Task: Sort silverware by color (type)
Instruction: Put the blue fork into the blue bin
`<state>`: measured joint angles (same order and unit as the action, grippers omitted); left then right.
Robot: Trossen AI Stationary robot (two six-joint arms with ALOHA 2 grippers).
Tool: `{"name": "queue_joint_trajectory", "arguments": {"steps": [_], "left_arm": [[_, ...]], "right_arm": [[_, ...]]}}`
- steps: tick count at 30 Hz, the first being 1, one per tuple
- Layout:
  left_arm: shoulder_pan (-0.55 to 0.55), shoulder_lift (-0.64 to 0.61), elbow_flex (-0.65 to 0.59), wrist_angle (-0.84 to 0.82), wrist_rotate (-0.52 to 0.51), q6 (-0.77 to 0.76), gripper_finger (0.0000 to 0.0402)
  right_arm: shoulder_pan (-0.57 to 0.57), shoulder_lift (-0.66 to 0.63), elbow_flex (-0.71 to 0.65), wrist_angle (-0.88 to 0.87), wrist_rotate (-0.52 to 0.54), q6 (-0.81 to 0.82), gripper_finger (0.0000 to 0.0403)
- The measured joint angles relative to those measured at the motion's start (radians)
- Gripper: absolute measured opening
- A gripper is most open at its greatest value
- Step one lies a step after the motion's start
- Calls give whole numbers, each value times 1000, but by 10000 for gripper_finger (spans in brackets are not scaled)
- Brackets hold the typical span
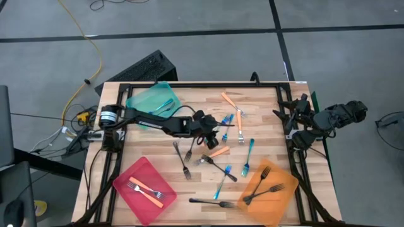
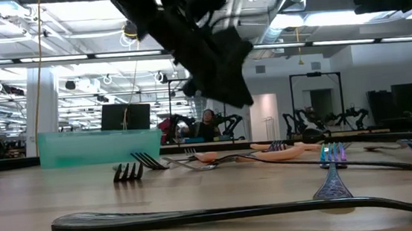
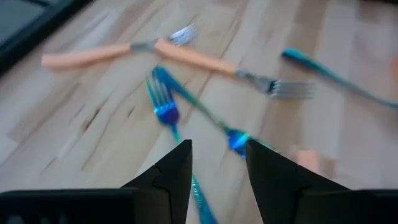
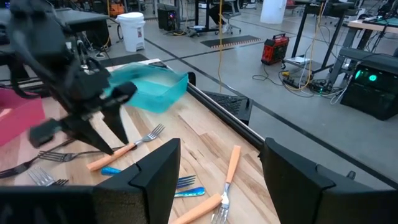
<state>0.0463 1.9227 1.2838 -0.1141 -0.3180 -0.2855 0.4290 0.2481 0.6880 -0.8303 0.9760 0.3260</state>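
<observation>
Several forks lie flat on the wooden table. Two blue forks cross each other at mid-table, with orange-handled forks just beyond and black forks nearer the front. My left gripper hangs open, slanting down just above the crossed blue forks, and holds nothing. My right gripper waits partly open at the table's right edge.
A teal tray at the far left holds a blue fork. A red tray at the near left holds an orange-handled fork. An orange tray at the near right holds black forks. A long black fork lies near the front edge.
</observation>
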Motion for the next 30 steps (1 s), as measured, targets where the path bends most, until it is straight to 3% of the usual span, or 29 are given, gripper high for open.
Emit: {"name": "queue_joint_trajectory", "arguments": {"steps": [16, 23, 30], "left_arm": [[49, 158, 24, 118, 22, -37, 133], [50, 161, 23, 165, -80, 9, 133], [50, 160, 20, 190, -91, 17, 132]], "right_arm": [[0, 0, 0, 0, -2, 0, 242], [0, 0, 0, 0, -2, 0, 242], [0, 0, 0, 0, -2, 0, 242]]}}
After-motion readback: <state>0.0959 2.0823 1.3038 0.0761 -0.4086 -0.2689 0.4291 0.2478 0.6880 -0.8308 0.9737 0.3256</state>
